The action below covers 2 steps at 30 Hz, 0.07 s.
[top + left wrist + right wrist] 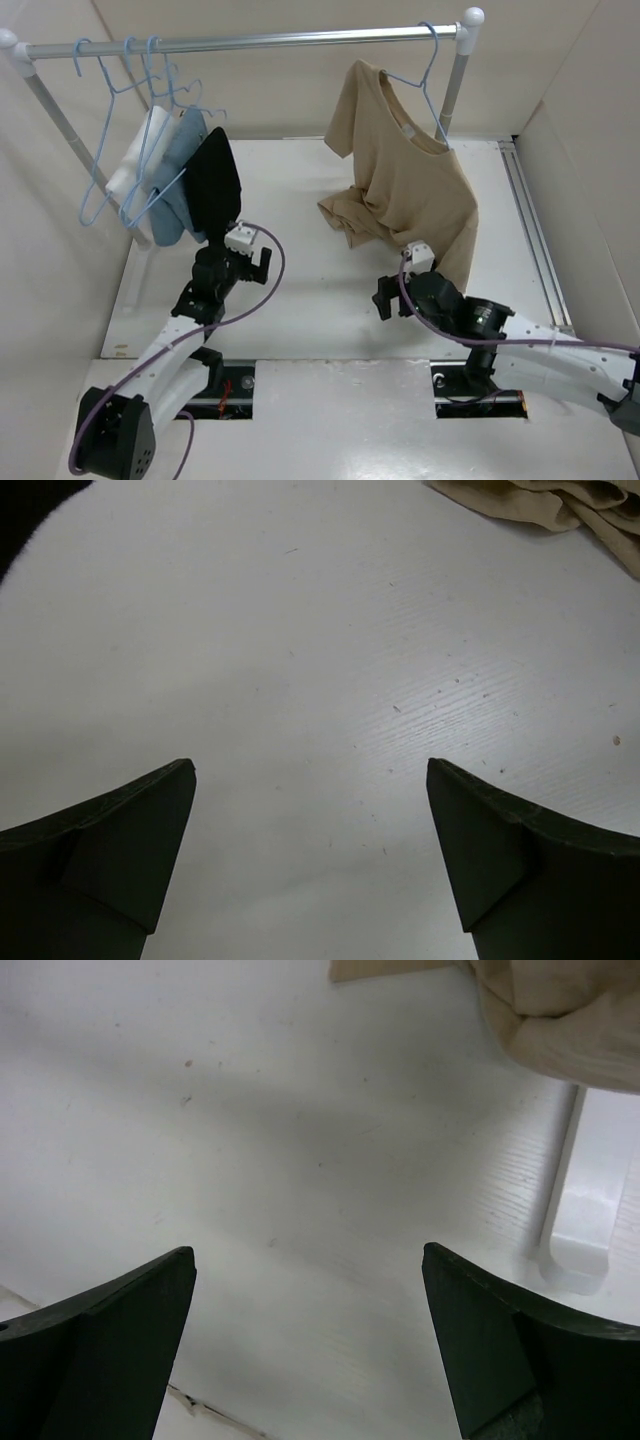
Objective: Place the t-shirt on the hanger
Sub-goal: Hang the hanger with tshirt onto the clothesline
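Note:
The tan t-shirt (pixel 410 190) hangs on the light-blue wire hanger (pixel 425 80), whose hook is over the rail near its right end. The shirt's lower part bunches on the table. My left gripper (pixel 255 262) is open and empty, low over bare table left of the shirt. In the left wrist view the gripper (pixel 310 770) is wide apart, with a shirt fold (pixel 540 502) at the top right. My right gripper (pixel 385 297) is open and empty just below the shirt's hem. In the right wrist view the gripper (pixel 308 1252) spans bare table, with the shirt (pixel 570 1020) at the top right.
The metal rail (pixel 260 42) spans the back on white posts. At its left hang blue hangers with a white garment (pixel 135 160), a light-blue garment (pixel 180 170) and a black garment (pixel 213 180). A white raised track (pixel 530 220) runs along the table's right side. Walls enclose the table.

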{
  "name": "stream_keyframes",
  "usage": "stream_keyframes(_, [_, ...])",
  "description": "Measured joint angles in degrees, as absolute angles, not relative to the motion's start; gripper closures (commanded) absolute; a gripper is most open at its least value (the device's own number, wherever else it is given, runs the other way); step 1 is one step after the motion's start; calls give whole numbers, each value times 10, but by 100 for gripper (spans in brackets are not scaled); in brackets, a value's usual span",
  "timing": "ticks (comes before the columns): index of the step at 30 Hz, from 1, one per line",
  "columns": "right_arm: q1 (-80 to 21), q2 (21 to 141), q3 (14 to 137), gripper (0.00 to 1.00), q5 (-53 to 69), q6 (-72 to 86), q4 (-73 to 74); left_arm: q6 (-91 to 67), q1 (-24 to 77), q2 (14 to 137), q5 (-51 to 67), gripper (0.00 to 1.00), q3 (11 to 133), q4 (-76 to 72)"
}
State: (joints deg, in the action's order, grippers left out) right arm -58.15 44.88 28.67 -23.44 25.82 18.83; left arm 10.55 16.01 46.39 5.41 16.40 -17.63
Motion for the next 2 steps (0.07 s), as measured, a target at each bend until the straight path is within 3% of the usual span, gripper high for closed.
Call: stream_keyframes(2, [-582,438,286,0,-244,263,190,104,159,463,56,0,164,-178])
